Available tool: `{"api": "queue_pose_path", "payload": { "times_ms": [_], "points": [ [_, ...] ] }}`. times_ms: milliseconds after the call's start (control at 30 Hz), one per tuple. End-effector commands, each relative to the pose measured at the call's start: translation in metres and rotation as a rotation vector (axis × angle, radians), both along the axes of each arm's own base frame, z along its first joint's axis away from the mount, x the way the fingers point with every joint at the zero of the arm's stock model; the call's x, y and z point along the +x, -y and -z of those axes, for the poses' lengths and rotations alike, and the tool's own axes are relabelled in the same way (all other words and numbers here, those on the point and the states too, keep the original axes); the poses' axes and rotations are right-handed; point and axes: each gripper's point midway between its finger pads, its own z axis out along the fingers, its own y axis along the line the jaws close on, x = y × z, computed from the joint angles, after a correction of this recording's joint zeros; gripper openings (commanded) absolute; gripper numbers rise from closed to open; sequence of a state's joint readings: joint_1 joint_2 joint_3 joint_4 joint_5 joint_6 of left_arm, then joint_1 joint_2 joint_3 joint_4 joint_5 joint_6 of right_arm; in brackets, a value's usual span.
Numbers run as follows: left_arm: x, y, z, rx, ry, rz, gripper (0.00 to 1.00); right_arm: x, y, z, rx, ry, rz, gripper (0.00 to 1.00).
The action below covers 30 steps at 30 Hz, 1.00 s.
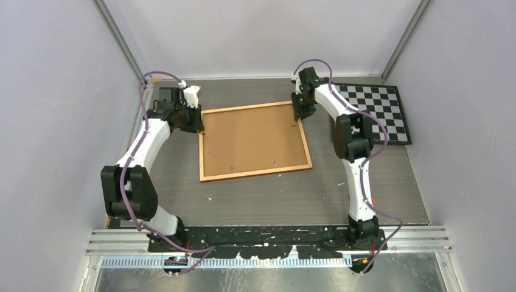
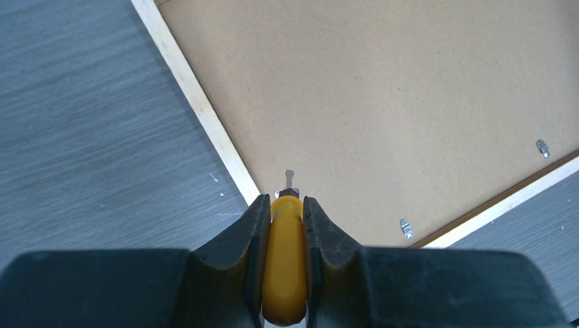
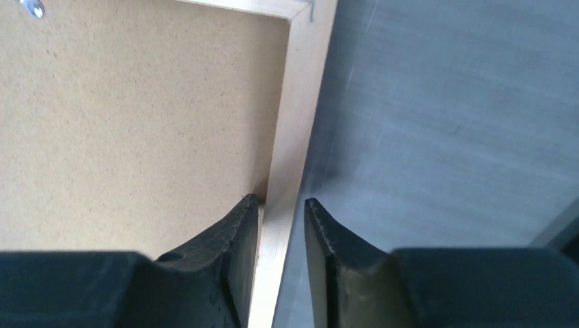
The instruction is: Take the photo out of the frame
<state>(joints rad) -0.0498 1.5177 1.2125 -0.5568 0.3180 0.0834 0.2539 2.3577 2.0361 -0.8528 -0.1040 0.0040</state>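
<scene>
The frame lies face down on the surface with its brown backing board up, so the photo is hidden underneath, inside the frame. My right gripper is open astride the frame's right border near its far corner, not gripping it. My left gripper, at the frame's left border, is closed around a yellow-handled tool whose metal tip sits just inside that border. I judge this is the clip-release step. Next I must turn each small clip aside without gouging the board.
</scene>
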Motion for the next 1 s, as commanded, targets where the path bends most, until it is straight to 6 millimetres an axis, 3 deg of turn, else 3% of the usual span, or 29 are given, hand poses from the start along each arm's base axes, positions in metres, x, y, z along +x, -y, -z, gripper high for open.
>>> {"api": "queue_pose_path", "payload": {
  "times_ms": [0, 67, 167, 300, 433, 767, 900, 967],
  "points": [
    [0.017, -0.001, -0.032, -0.007, 0.067, 0.007, 0.00, 0.050, -0.003, -0.059, 0.010, 0.222, 0.006, 0.47],
    [0.019, -0.002, -0.035, -0.005, 0.077, 0.002, 0.00, 0.037, -0.006, -0.072, 0.052, 0.216, 0.028, 0.60],
    [0.022, -0.003, -0.036, -0.011, 0.083, -0.014, 0.00, 0.003, -0.011, -0.077, 0.126, 0.153, 0.055, 0.64],
    [0.024, -0.002, -0.034, -0.027, 0.077, -0.033, 0.00, -0.039, -0.013, -0.059, 0.180, 0.040, 0.099, 0.64],
    [0.028, -0.002, -0.035, -0.031, 0.082, -0.044, 0.00, -0.059, -0.008, -0.040, 0.169, 0.003, 0.131, 0.63],
    [0.029, -0.004, -0.038, -0.028, 0.088, -0.053, 0.00, -0.067, 0.005, -0.001, 0.024, 0.030, 0.138, 0.48],
    [0.029, -0.005, -0.041, -0.022, 0.093, -0.054, 0.00, -0.082, 0.001, 0.015, -0.026, -0.011, 0.039, 0.30],
    [0.028, -0.005, -0.042, -0.018, 0.093, -0.051, 0.00, -0.090, 0.000, 0.018, -0.023, -0.046, -0.024, 0.13]
  ]
}}
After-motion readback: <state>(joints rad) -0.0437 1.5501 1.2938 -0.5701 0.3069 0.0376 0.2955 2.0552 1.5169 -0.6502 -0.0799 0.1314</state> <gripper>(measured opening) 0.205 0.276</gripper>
